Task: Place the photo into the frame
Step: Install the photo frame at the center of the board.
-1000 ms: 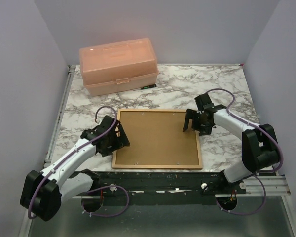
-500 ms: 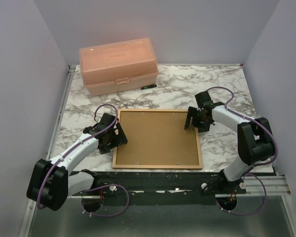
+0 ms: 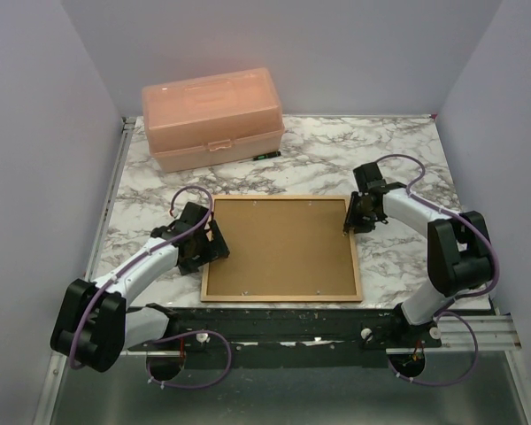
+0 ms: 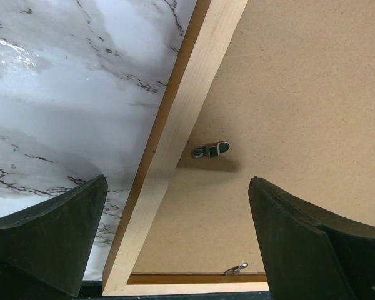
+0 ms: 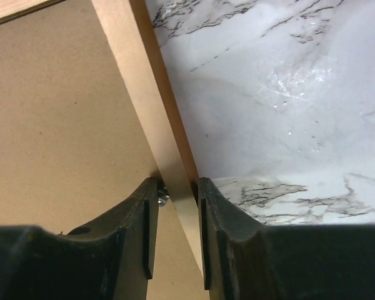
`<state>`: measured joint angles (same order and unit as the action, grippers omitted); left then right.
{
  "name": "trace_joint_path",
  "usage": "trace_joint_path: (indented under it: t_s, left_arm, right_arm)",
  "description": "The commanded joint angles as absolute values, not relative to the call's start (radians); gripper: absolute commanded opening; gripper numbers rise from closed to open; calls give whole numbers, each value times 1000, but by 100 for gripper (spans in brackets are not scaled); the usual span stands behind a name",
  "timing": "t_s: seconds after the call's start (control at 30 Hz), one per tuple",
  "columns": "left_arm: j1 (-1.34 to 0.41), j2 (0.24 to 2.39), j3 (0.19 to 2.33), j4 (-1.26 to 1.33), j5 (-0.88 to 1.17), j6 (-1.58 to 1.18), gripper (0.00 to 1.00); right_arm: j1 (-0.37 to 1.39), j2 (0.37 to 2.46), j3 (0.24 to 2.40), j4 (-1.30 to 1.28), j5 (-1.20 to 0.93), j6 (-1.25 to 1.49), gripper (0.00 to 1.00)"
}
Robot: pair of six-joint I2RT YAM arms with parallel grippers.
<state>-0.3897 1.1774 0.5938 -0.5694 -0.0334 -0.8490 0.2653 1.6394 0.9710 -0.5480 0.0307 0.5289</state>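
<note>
FRAME GRIPPED: The thin orange-brown wooden frame (image 4: pixel 175 137) lies back-up near the front edge of the marble worktop (image 3: pixel 398 150), plain brown backing board (image 3: pixel 283 248) in place. The photo shows nowhere, possibly beneath the board. The right claw (image 5: pixel 177 187) pinches the right rail; the left claw (image 4: pixel 176 181), spread wide, straddles the left rail. Likely step: securing the frame. Next, the left must close squarely. Bare marble lies beyond, the pink plastic box (image 3: pixel 212 115) well apart.

frame (image 4: pixel 175 144) wholly inside top view
</note>
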Motion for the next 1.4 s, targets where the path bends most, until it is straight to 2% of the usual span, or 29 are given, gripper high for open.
trace_joint_path:
  t_s: [0.0,0.2,0.4,0.47,0.53,0.6,0.67,0.77,0.87,1.27,1.37]
  left_arm:
    - [-382,1195,586,-547,-8,-841,97]
    - [-382,1172,578,-549,-6,-842,97]
    - [-382,1186,591,-565,-28,-826,97]
    - [-382,1188,587,-556,-16,-824,96]
    - [-383,1187,576,-544,-2,-823,95]
    - [-385,1181,564,-533,-1,-824,94]
    - [-385,1178,560,-529,30,-824,93]
    - [-400,1170,562,-534,50,-824,92]
    - [-438,1147,557,-545,57,-844,92]
    - [-585,1008,511,-574,90,-946,91]
    - [-627,973,488,-575,83,-987,90]
  right_arm:
    - [265,1618,961,-560,73,519,27]
    - [264,1616,951,-584,115,511,0]
    - [265,1604,945,-581,98,511,2]
    - [264,1594,950,-581,80,508,10]
    - [265,1583,958,-588,63,507,35]
    - [264,1564,959,-591,42,510,52]
    - [264,1544,951,-585,11,515,66]
    - [264,1525,924,-566,-60,531,80]
    - [265,1517,889,-544,-114,547,86]
    - [263,1486,829,-536,-122,542,89]
    - [263,1464,828,-548,-105,540,93]
